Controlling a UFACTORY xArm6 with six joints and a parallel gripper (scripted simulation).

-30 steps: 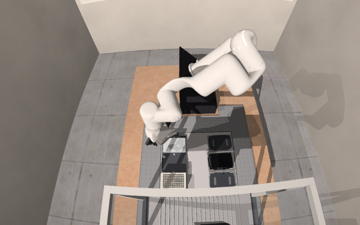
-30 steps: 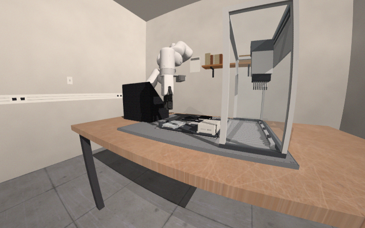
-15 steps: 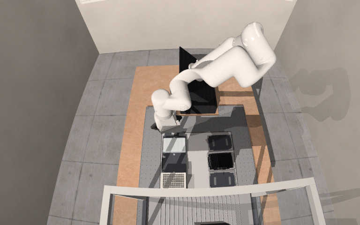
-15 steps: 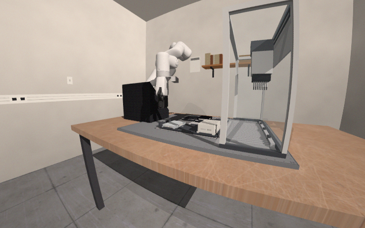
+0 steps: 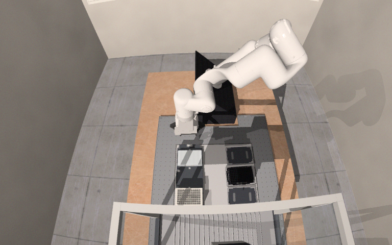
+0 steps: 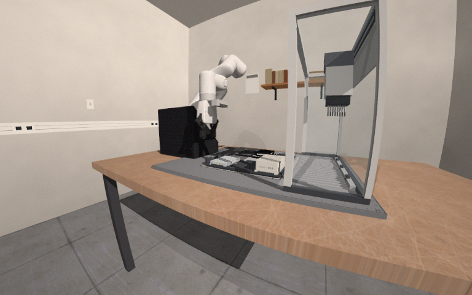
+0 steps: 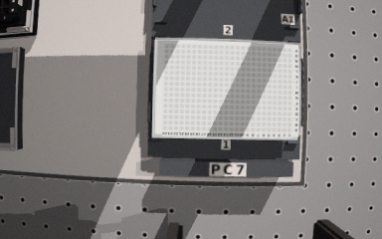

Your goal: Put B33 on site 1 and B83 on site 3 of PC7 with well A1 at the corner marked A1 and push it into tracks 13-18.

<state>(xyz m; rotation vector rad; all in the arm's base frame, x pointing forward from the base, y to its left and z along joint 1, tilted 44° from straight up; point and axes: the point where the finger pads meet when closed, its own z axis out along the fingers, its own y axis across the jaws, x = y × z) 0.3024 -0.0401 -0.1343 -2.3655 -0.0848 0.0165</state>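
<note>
The carrier PC7 lies on the apron in front of the leftmost rails in the top view. The white 384-well plate B33 sits square on site 1, just behind the PC7 label. Site 2 is empty. The deep-well block B83 sits on site 3, at the rail end. The black plate B38 is in the middle nest. My gripper hangs above the deck just off the carrier's handle end. It is open and holds nothing. The wrist hides its fingers from above.
The two outer nests are empty. The instrument frame crosses above the rails. The black pedestal stands right behind the gripper. A pipetting head hangs inside the frame.
</note>
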